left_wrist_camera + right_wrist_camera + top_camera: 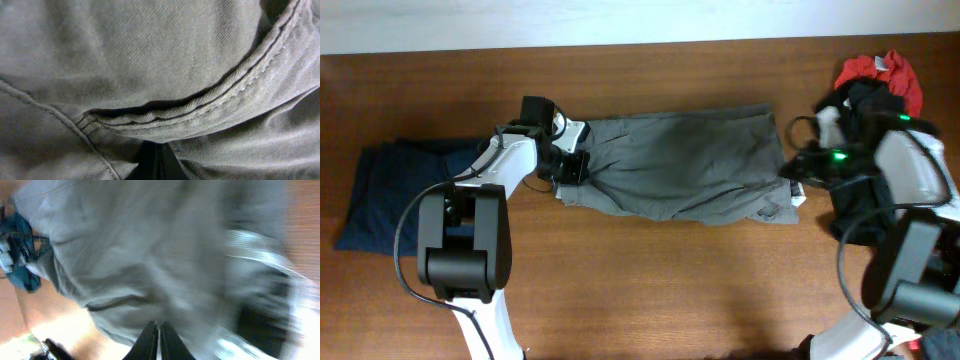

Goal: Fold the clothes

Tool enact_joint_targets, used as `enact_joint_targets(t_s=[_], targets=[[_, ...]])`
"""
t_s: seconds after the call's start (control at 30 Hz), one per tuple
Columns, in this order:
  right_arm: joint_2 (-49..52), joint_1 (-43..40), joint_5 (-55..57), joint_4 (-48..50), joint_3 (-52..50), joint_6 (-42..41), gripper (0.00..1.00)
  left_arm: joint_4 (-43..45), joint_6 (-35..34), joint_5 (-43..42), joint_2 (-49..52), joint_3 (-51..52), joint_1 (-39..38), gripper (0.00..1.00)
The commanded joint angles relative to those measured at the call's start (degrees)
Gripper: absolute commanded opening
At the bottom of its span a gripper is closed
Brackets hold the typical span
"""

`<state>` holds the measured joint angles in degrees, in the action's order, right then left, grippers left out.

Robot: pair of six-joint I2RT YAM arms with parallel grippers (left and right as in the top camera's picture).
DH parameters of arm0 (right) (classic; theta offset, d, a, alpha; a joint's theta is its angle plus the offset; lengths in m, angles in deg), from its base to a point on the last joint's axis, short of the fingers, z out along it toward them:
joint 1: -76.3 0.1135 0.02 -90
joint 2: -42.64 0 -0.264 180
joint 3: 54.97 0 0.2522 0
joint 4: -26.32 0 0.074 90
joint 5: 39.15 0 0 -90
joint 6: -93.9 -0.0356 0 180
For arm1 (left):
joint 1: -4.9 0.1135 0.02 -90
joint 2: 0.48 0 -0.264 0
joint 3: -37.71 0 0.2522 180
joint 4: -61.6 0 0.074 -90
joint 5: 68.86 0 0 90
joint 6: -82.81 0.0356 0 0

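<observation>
At the left, a navy garment is laid near the left gripper, whose jaws are closed together on a seamed fold of the shorts. The shorts are spread across the middle of the table and are bunched at both ends. The right gripper is closing above the right end, with no cloth yet pinched at its tips. If only one layer is caught, a crooked fold may be produced. If the ends are pulled unevenly, the cloth could be slipped free or dragged toward the red and black pile.
</observation>
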<state>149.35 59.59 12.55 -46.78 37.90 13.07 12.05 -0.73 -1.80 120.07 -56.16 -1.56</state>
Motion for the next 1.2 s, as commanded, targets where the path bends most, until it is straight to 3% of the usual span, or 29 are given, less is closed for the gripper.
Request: enact_joint_targets(t_s=[0.0,0.23,0.37,0.57,0.67,0.9,1.03,1.17], targets=[[0.1,7.4,7.2,1.2,0.7,-5.0,0.06,0.0,0.9,4.8,2.3,0.5,0.6,0.02],[6.5,13.8,29.7,1.9,0.1,-18.7,0.04,-0.1,0.9,4.8,2.3,0.5,0.6,0.02],[10.0,11.0,35.6,-0.4,-0.4,-24.7,0.04,-0.3,0.9,4.8,2.3,0.5,0.6,0.02],[10.0,4.7,41.8,-3.9,-0.3,-24.9,0.05,-0.5,0.9,4.8,2.3,0.5,0.6,0.02],[9.8,2.3,38.9,-4.2,-0.3,-23.9,0.05,-0.6,0.9,4.8,2.3,0.5,0.6,0.02],[4.4,1.0,17.2,-3.0,3.0,-12.2,0.05,-1.2,0.9,4.7,2.3,0.5,0.6,0.11],[0.8,2.4,1.9,3.7,4.1,-6.6,0.04,-1.3,0.9,4.7,2.3,0.5,0.6,0.14],[1.6,5.4,-0.2,12.9,3.9,-8.4,0.04,-1.4,0.9,4.7,2.3,0.5,0.6,0.14]])
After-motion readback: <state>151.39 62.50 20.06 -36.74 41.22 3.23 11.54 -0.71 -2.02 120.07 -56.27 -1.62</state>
